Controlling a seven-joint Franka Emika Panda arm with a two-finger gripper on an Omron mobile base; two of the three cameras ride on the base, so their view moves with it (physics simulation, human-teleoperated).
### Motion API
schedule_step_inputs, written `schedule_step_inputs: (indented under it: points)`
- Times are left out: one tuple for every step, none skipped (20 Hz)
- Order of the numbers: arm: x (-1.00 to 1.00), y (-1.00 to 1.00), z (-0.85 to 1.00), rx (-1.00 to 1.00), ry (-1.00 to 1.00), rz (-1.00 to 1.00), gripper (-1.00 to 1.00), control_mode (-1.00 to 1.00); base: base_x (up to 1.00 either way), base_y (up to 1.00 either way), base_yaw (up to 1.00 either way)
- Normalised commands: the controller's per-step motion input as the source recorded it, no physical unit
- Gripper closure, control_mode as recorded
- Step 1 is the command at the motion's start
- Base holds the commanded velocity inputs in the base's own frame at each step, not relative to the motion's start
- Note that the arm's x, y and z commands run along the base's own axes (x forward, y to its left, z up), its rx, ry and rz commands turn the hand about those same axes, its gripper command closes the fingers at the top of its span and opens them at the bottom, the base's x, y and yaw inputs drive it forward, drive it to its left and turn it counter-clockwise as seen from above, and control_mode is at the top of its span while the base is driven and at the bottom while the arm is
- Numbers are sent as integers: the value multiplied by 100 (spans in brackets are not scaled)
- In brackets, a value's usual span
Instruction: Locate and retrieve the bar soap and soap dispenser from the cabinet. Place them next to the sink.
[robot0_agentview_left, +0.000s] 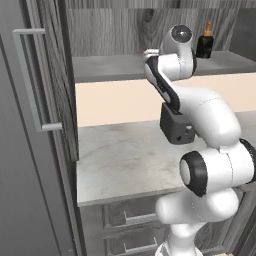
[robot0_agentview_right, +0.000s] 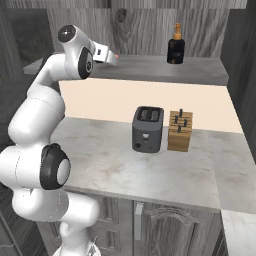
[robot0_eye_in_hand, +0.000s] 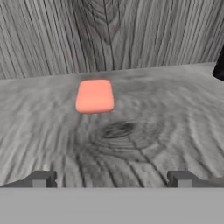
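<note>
- Grey wood-grain panelling backs the open cabinet, whose grey shelf carries both soap items above a marble counter.
- On that shelf the bar soap lies flat, a salmon-pink slab with rounded corners, ahead of the gripper and a little to one side of its centre line in the hand view.
- From the right base view, a small pink edge of the bar peeks out just beyond the hand.
- Spread wide, the gripper has its two dark fingertips low in the hand view, far apart, with nothing between them; the bar sits beyond them, untouched.
- Seen from the base cameras, the arm reaches up so the hand is at shelf height, at the shelf's front edge.
- Well apart from the bar, further along the same shelf, the soap dispenser stands upright, black with an orange pump top; its dark side shows at the edge of the hand view.
- Swung open at the left of the left base view, the cabinet door shows a long squared silver bar handle.
- Down on the counter, a dark toaster stands just beside a wooden knife block.
- Below the counter edge are drawers with silver pulls and an arched-panel door.
</note>
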Motion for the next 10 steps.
schedule_step_inputs:
  points:
    - [11,-3,0,0,0,-6,-100,-100,0,0,0]
    - [16,-2,0,0,3,-4,-100,-100,0,0,0]
    - [16,0,0,0,0,-3,-100,-100,0,0,0]
    - [11,0,0,0,1,0,-100,-100,0,0,0]
    - [9,3,0,0,0,0,-100,-100,0,0,0]
    - [8,8,0,0,0,0,-100,-100,0,0,0]
    - [11,9,-1,0,4,0,-100,-100,0,0,0]
    - [17,3,-1,0,5,0,-100,-100,0,0,0]
    - [21,0,-1,0,5,0,-100,-100,0,0,0]
    - [28,0,-1,0,4,1,-100,-100,0,0,0]
